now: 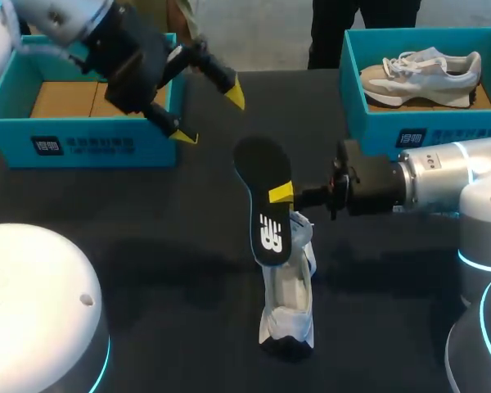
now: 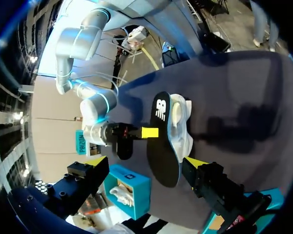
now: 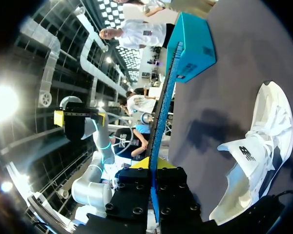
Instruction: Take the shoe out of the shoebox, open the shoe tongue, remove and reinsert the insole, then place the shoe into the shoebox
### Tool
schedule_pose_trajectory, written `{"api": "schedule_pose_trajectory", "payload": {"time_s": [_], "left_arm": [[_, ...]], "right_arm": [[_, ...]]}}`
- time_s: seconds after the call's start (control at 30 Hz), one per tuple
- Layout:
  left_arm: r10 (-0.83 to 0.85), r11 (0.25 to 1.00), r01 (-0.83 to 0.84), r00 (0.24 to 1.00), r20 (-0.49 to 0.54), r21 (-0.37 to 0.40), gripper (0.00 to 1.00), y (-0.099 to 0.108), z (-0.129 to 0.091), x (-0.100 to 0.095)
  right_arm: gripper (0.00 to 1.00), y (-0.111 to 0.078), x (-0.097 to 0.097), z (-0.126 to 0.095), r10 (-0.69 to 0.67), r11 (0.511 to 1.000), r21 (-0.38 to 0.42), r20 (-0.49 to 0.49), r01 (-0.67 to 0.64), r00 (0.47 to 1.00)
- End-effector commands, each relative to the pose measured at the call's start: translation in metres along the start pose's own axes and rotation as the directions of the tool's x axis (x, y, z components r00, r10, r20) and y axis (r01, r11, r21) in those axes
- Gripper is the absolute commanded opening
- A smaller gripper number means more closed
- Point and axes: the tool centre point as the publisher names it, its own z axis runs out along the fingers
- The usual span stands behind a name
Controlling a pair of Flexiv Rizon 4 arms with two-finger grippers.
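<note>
right claw [image 1: 282, 194] clamped on the black insole [image 1: 266, 205], just above the white shoe [image 1: 288, 311] on the worktop [image 1: 147, 246]; left claw [image 1: 210, 115] spread wide, well apart from the shoe

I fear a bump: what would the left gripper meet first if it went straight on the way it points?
Most likely the black insole that the right gripper holds by the white shoe. It lies straight ahead of the open left gripper, though depth is unclear.
</note>
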Motion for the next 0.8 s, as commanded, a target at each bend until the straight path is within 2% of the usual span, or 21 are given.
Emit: {"api": "schedule_pose_trajectory", "payload": {"time_s": [0.03, 0.43, 0.8], "left_arm": [[0.006, 0.999, 0.008, 0.956, -0.292, 0.044, 1.00, 0.009, 0.001, -0.012], [0.005, 0.998, 0.023, 0.896, -0.444, 0.059, 1.00, 0.014, 0.006, -0.022], [0.018, 0.995, 0.037, 0.838, -0.546, 0.089, 1.00, 0.021, 0.018, -0.041]], "right_arm": [[0.00, 0.000, 0.000, 0.001, 0.001, 1.000, -0.002, 0.002, -0.001, 1.000], [0.00, 0.000, 0.000, 0.001, 0.001, 1.000, -0.002, 0.002, -0.001, 1.000], [0.00, 0.000, 0.000, 0.001, 0.001, 1.000, -0.002, 0.002, -0.001, 1.000]]}}
